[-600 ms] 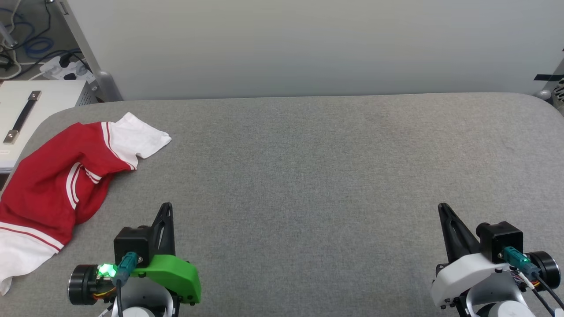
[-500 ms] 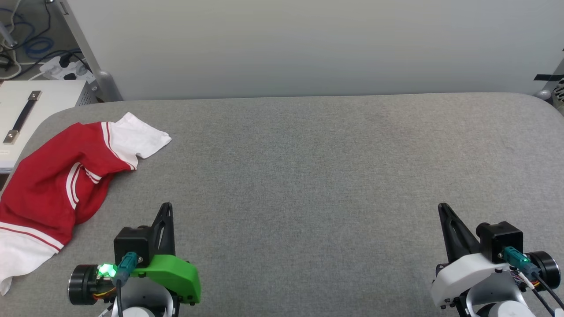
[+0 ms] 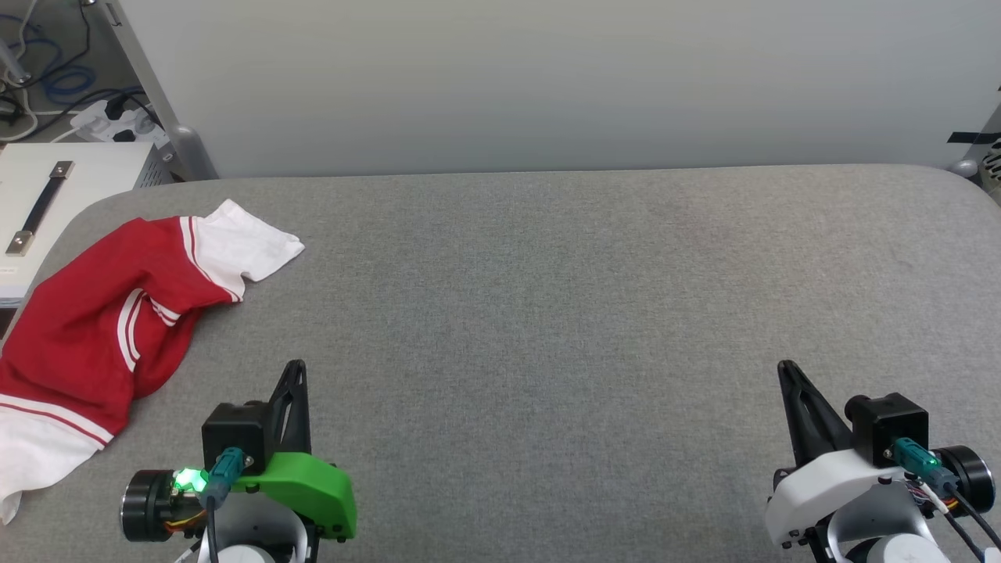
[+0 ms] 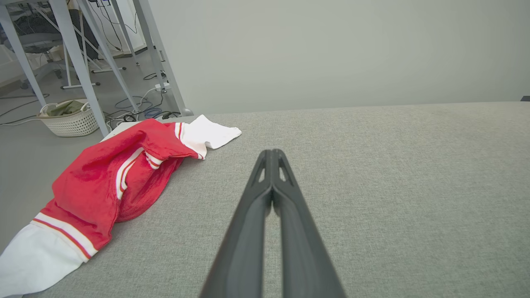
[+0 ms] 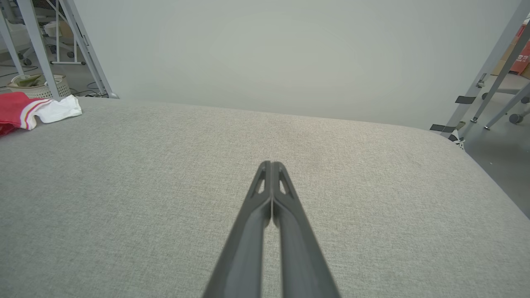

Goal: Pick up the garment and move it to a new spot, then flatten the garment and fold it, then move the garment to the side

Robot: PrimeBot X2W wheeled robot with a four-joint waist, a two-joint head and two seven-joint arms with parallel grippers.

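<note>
The garment [image 3: 94,328] lies crumpled at the left end of the grey table [image 3: 547,297], red with white sleeves and striped trim; its print is hidden in the folds. One white sleeve hangs over the table's left edge. In the left wrist view the garment [image 4: 107,182] sits to the left of the fingers. In the right wrist view the garment [image 5: 25,109] shows at the far left. My left gripper [image 3: 295,367] rests shut and empty at the lower left, right of the garment and apart from it; its tips [image 4: 272,152] meet. My right gripper [image 3: 784,367] is shut and empty at the lower right, tips [image 5: 271,164] together.
A pale wall runs behind the table. Off the left edge stands a white case [image 3: 47,211] with a handle, with cables and a power strip [image 3: 117,121] on the floor. A wicker basket [image 4: 68,120] and metal frame legs [image 4: 87,62] stand further left.
</note>
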